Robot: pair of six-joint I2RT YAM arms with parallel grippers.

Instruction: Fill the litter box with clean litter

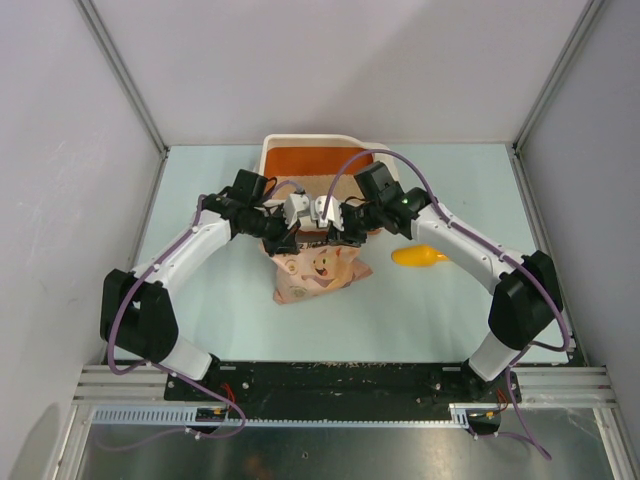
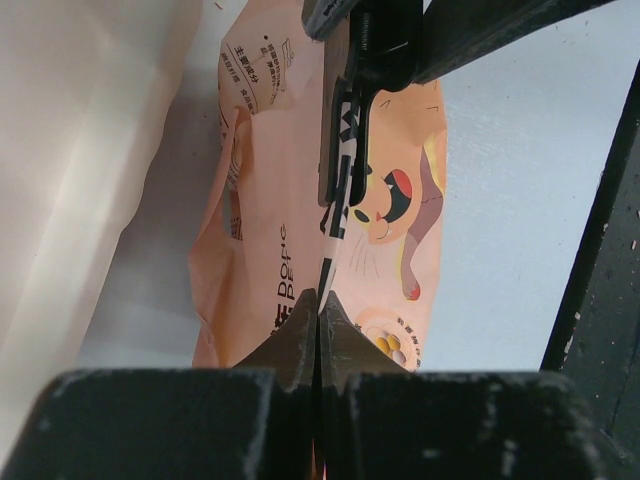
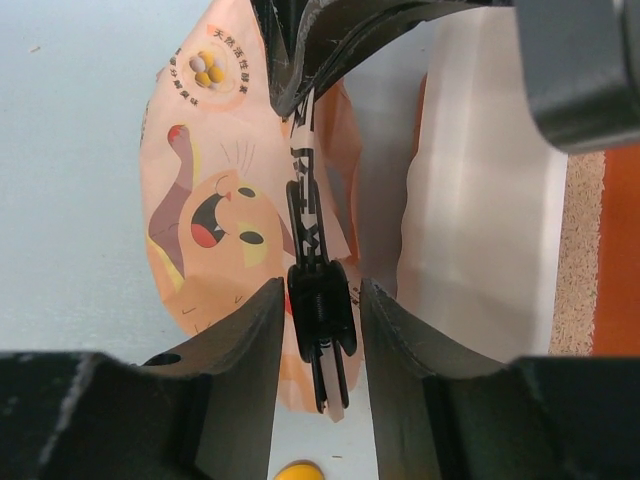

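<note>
Both arms meet over the pink bag point(image 1: 318, 268), which sits on the table point(image 1: 220, 310) just near of the litter box point(image 1: 300, 141). The left gripper point(image 2: 318, 302) is clamped tight on the bag's black-and-white top strip point(image 2: 338, 215), with no gap between its jaws. Across from it, the right gripper point(image 3: 320, 300) brackets a black slider point(image 3: 320, 312) riding on that same strip. Its fingers point(image 3: 262, 330) sit close on either side, only slivers of space showing, and whether they actually press the slider cannot be told.

The litter box lies at the far middle of the table, its white outer wall right beside the bag. Inside it, the right wrist view catches a pale beige band of clean litter point(image 3: 578, 260) against the orange inner surface. A yellow scoop point(image 1: 420, 256) rests on the table to the bag's right, under the right arm.
</note>
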